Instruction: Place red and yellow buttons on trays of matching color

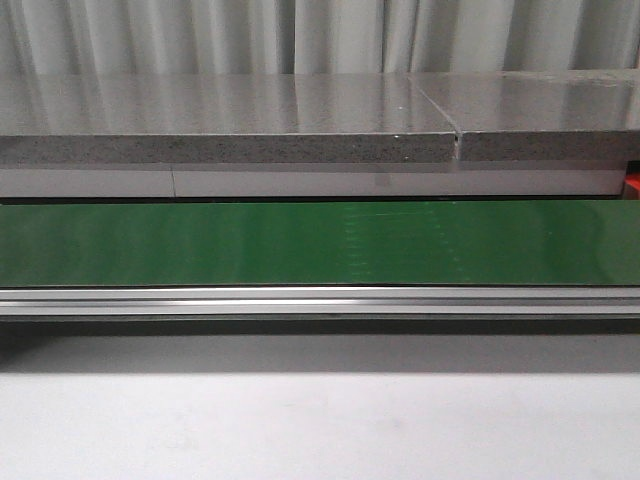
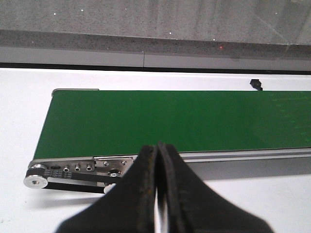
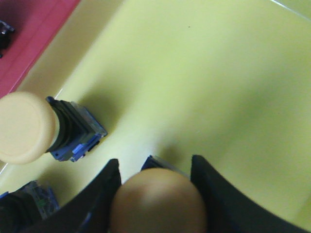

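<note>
white worktop (image 1: 320, 430) fills the foreground of the front view, no arm showing there. behind it runs the green conveyor belt (image 1: 320, 242), bare of parts. yellow tray (image 3: 204, 73) fills the right wrist view, the red tray (image 3: 34, 34) bordering it at one corner. left tool (image 2: 158, 194) hangs near the belt's roller end, jaws pressed together on nothing. right tool (image 3: 155, 194) is over the yellow tray, clamped on a yellow-capped button (image 3: 158, 201). a second yellow button (image 3: 29, 127) stands upright close by, and a third part shows at the frame edge. judgement: step in hand is the release. lower until the base bears on the tray floor, open fully, lift straight up, keeping off the neighbouring button.
</note>
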